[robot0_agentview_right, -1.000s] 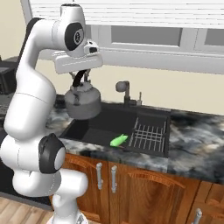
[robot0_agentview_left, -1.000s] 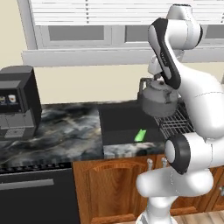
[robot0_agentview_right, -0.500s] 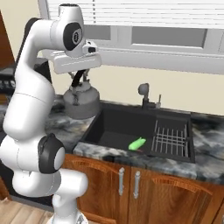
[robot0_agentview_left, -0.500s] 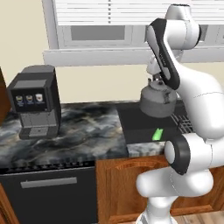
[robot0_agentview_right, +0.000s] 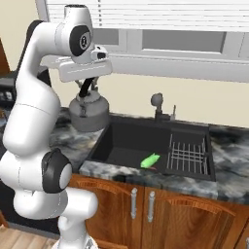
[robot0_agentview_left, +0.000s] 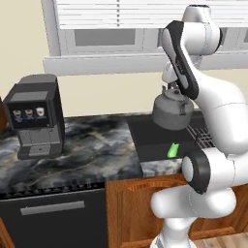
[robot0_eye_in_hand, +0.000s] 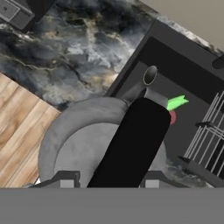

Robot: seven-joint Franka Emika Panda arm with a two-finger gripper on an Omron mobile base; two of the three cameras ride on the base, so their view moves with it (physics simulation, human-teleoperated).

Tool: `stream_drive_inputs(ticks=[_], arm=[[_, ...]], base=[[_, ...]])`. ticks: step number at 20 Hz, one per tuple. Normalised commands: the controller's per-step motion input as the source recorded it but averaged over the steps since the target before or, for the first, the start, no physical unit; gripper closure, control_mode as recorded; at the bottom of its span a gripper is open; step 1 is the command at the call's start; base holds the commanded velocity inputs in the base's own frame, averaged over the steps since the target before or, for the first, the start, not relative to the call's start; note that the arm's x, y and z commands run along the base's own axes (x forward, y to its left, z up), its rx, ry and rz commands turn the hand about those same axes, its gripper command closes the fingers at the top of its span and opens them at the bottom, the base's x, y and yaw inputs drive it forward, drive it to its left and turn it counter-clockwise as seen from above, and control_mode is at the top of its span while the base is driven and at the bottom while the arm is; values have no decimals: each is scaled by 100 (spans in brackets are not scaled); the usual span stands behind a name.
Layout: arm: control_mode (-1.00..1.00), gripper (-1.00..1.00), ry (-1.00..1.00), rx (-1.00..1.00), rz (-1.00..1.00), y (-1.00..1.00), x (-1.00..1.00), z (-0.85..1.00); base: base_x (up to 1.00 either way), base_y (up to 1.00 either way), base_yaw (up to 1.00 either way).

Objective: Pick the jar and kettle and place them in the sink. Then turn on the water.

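My gripper (robot0_agentview_right: pixel 87 86) is shut on the arched black handle of the grey metal kettle (robot0_agentview_right: pixel 89 113), which hangs in the air over the left rim of the black sink (robot0_agentview_right: pixel 127 145). From the left base the kettle (robot0_agentview_left: pixel 170 112) hangs before the sink (robot0_agentview_left: pixel 150 138). The hand view looks down on the kettle (robot0_eye_in_hand: pixel 83 140), its handle running up between my gripper (robot0_eye_in_hand: pixel 107 179) fingers and its spout toward the sink (robot0_eye_in_hand: pixel 192 78). The jar (robot0_agentview_right: pixel 150 160), small and green with a red end, lies in the basin near the front rim (robot0_agentview_left: pixel 173 149) (robot0_eye_in_hand: pixel 177 103).
A dark round-headed faucet (robot0_agentview_right: pixel 156 103) stands behind the basin, with no stream under it. A wire rack (robot0_agentview_right: pixel 187 154) sits in the sink's right side. A black coffee machine (robot0_agentview_left: pixel 36 116) stands on the marble counter (robot0_agentview_left: pixel 97 145) to the left. Wooden cabinets lie below.
The whole picture slid right as the base moved, mostly in the first half second. The kettle stays hanging in my gripper the same way.
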Motion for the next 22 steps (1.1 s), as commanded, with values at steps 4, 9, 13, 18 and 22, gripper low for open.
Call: stream_drive_inputs(ticks=[4, 9, 13, 18, 22], arm=[[100, 100, 0, 0, 0, 0, 0, 0], [100, 100, 0, 0, 0, 0, 0, 0], [100, 100, 0, 0, 0, 0, 0, 0], [100, 100, 0, 0, 0, 0, 0, 0], [100, 100, 0, 0, 0, 0, 0, 0]], base=[[29, 2, -21], [24, 0, -17], [46, 0, -9], [58, 0, 0], [43, 0, 0]])
